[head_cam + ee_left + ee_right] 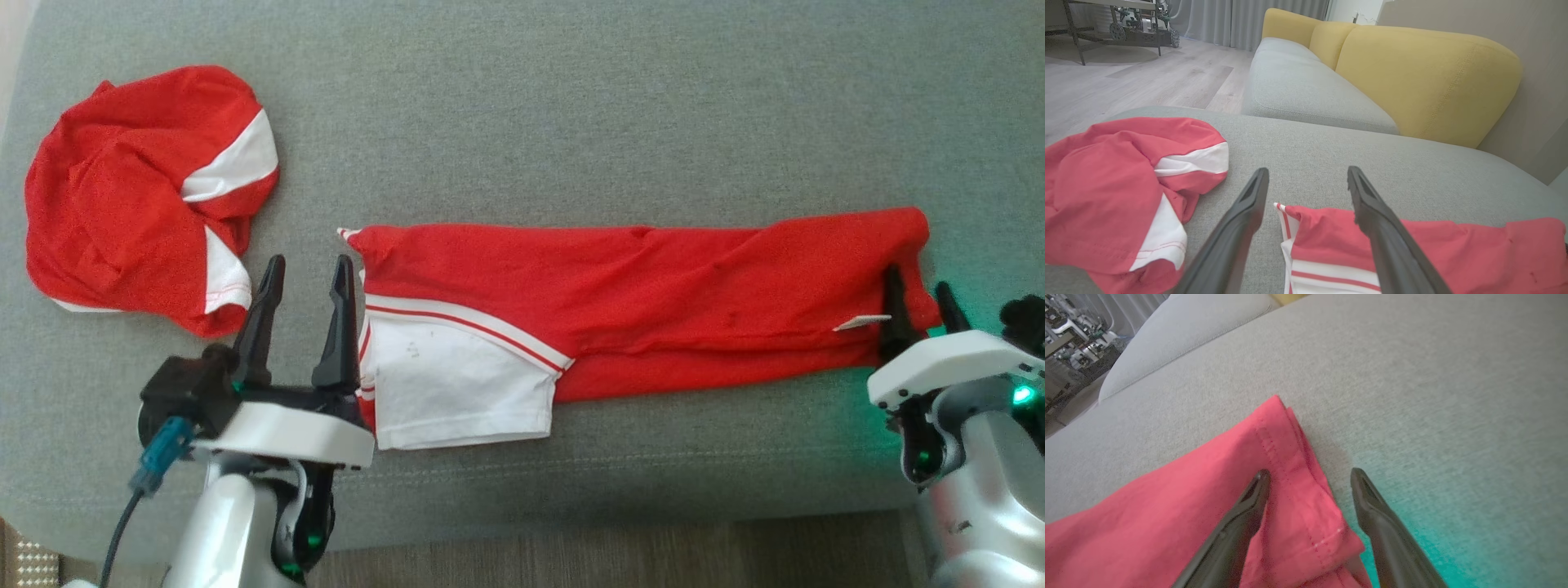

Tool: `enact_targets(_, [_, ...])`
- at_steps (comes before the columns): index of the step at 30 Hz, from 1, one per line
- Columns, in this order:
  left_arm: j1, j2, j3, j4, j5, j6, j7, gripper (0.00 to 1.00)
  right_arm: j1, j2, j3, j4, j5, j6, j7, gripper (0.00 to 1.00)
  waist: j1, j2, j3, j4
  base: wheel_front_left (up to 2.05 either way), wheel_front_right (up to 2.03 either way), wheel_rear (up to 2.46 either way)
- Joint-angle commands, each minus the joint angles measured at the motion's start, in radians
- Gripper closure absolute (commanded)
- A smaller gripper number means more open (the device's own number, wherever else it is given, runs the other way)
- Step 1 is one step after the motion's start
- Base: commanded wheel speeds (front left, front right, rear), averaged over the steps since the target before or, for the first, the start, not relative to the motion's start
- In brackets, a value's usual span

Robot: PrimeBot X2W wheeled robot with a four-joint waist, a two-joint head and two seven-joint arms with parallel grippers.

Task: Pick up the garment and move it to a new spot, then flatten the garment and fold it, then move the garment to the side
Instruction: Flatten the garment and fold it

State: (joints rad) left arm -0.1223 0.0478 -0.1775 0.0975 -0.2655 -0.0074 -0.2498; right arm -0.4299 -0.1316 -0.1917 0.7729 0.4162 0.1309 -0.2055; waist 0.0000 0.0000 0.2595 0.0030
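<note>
The garment [653, 286], a long red strip with a white sleeve, lies across the grey cushion [571, 98] from 9 to 3 o'clock. At 8 o'clock the left gripper [310, 261] gapes wide astride its left edge. At 4 o'clock the right gripper [917, 279] gapes astride its right hem, gripping nothing. A crumpled shirt [139, 196] sits at 10 o'clock

Garment [653, 286] on sofa [571, 106], right of heap [122, 204]
</note>
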Motion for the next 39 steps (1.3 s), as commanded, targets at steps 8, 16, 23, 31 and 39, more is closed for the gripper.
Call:
enact_targets(8, [-0.050, 0.002, 0.058, -0.036, 0.011, 0.002, -0.012, 0.00, -0.017, -0.031, 0.124, 0.022, 0.118, 0.000, 0.084, 0.00, 0.0000, 0.0000, -0.004, -0.001, 0.00, 0.00, 0.00])
enact_targets(16, [-0.049, 0.002, 0.075, -0.037, 0.013, 0.000, -0.012, 0.00, -0.012, -0.065, 0.209, 0.031, 0.170, 0.000, 0.112, 1.00, 0.0000, 0.0000, -0.018, -0.008, 0.00, 0.00, 0.00])
enact_targets(23, [-0.040, 0.002, 0.068, -0.035, 0.003, 0.005, -0.012, 0.00, -0.041, -0.126, 0.188, 0.073, 0.128, 0.000, 0.034, 1.00, 0.0000, 0.0000, -0.036, -0.008, 0.00, 0.00, 0.00])
enact_targets(31, [-0.030, 0.002, 0.073, -0.039, -0.009, 0.012, -0.012, 0.00, -0.128, -0.207, 0.033, 0.180, -0.071, 0.000, -0.039, 1.00, 0.0000, 0.0000, -0.050, -0.003, 0.00, 0.00, 0.00])
enact_targets(39, [-0.024, 0.002, 0.068, -0.042, -0.019, 0.020, -0.012, 0.00, -0.178, -0.164, -0.059, 0.196, -0.260, 0.000, -0.050, 1.00, 0.0000, 0.0000, -0.060, 0.000, 0.00, 0.00, 0.00])
